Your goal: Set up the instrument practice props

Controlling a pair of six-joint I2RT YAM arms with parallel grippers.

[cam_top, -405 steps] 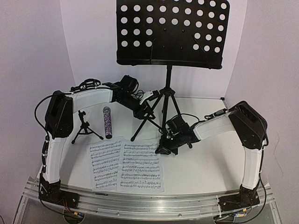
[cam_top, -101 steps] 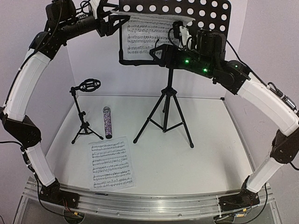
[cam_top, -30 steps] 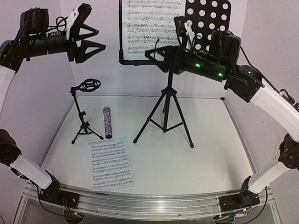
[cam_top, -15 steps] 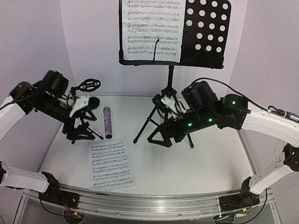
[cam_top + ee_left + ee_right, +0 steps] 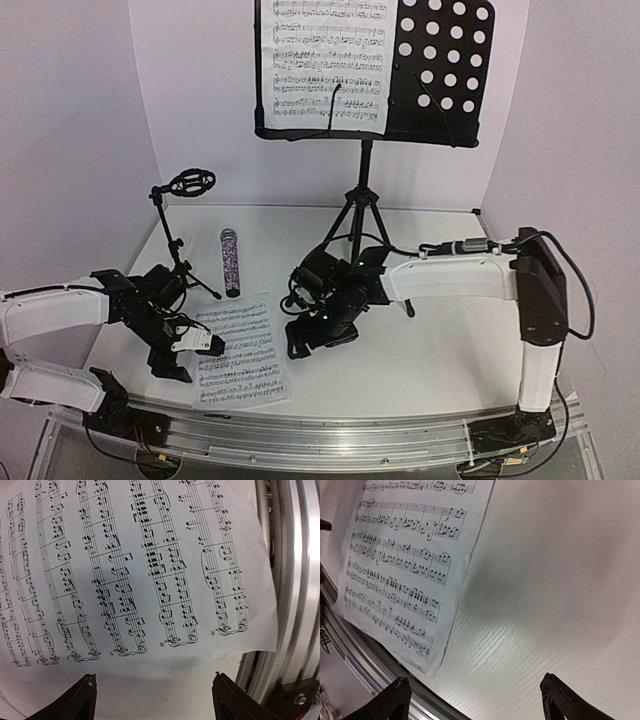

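Note:
The black music stand [image 5: 440, 70] rises at the back on its tripod, with one white music sheet [image 5: 322, 65] resting on the left half of its perforated desk. A second sheet [image 5: 240, 350] lies flat near the table's front. My left gripper [image 5: 192, 358] hovers low at that sheet's left edge, open and empty. In the left wrist view the sheet [image 5: 140, 570] lies just ahead of the gripper [image 5: 154, 677]. My right gripper [image 5: 318, 342] is open and empty over bare table to the sheet's right, and the sheet [image 5: 405, 565] shows left of the gripper [image 5: 475, 679]. The glittery microphone [image 5: 229, 262] lies beside the small mic stand [image 5: 185, 235].
An aluminium rail [image 5: 300, 440] runs along the table's near edge, close to the sheet's front edge [image 5: 295, 580]. White walls close in the back and sides. The music stand's tripod legs [image 5: 350, 240] spread just behind my right arm.
Both arms have dropped from the music stand's desk down to the table, the left to the lying sheet's left edge, the right to its right. The first sheet stays on the desk.

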